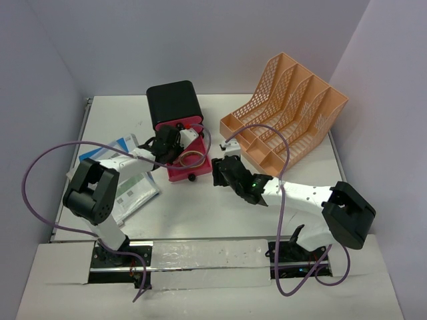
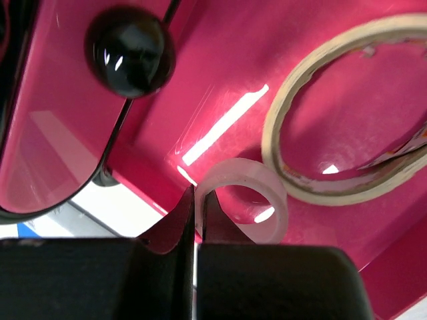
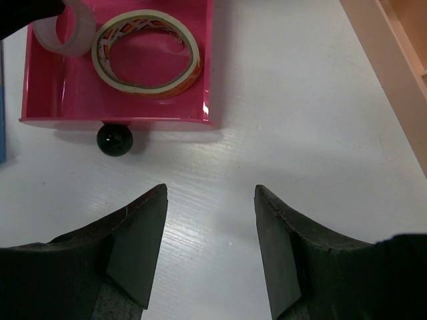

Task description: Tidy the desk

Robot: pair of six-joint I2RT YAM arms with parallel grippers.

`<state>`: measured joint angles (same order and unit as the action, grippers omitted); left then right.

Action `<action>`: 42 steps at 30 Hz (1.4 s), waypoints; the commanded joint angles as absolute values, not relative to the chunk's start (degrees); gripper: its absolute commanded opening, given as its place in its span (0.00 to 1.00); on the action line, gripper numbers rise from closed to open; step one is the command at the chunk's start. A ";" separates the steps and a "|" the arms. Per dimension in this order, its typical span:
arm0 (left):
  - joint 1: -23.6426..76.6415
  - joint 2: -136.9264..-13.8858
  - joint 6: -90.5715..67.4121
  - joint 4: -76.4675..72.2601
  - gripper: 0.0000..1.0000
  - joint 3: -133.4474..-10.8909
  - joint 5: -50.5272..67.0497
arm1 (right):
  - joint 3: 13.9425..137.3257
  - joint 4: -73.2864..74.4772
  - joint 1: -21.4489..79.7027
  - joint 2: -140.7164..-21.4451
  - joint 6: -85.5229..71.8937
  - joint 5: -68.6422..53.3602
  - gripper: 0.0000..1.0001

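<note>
The white desk (image 1: 200, 213) carries a pink drawer (image 1: 180, 170) pulled out of a black drawer box (image 1: 173, 100). My left gripper (image 2: 198, 193) hangs over the drawer, shut on the wall of a small translucent tape roll (image 2: 267, 193). A larger masking tape roll (image 2: 347, 195) lies flat in the drawer beside it. The drawer's black knob (image 2: 127, 50) shows at its front. My right gripper (image 3: 210, 190) hovers open above bare desk (image 3: 287, 100) just to the right of the drawer (image 3: 53, 93), nothing between its fingers.
A peach-orange mesh file rack (image 1: 287, 110) stands at the back right, its edge close to my right gripper (image 1: 220, 170). Blue and white booklets (image 1: 127, 180) lie on the left under the left arm. Purple cables loop over both arms.
</note>
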<state>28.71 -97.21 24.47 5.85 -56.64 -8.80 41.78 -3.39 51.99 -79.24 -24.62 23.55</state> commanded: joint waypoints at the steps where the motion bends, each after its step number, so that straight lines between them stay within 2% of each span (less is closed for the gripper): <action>1: 29.36 -97.99 24.08 1.84 0.03 -57.33 -9.75 | 42.89 -4.76 51.96 -79.54 -25.87 24.40 0.62; 5: 29.42 -99.34 24.50 2.73 0.09 -58.23 -10.33 | 42.56 -5.76 52.01 -79.37 -27.18 22.60 0.62; 9: 29.39 -100.13 24.84 3.92 0.30 -58.48 -11.25 | 41.96 -7.99 52.15 -79.83 -28.56 19.29 0.62; 13: 29.36 -99.21 24.95 3.87 0.40 -57.91 -11.51 | 41.30 -10.49 52.66 -80.24 -29.10 17.86 0.62; 20: 29.36 -98.12 24.52 4.71 0.36 -58.55 -12.18 | 41.85 -10.92 53.56 -80.83 -29.34 17.51 0.62; 30: 29.27 -101.68 25.31 1.75 0.38 -59.59 -21.68 | 41.48 -9.74 54.14 -80.58 -29.88 18.65 0.61; 42: 29.33 -95.51 22.66 3.86 0.39 -59.15 -14.39 | 41.68 -10.48 55.17 -80.57 -29.97 18.24 0.61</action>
<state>29.41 -100.36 24.35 3.31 -57.63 -17.80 41.56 -8.30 54.08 -80.82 -29.13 17.73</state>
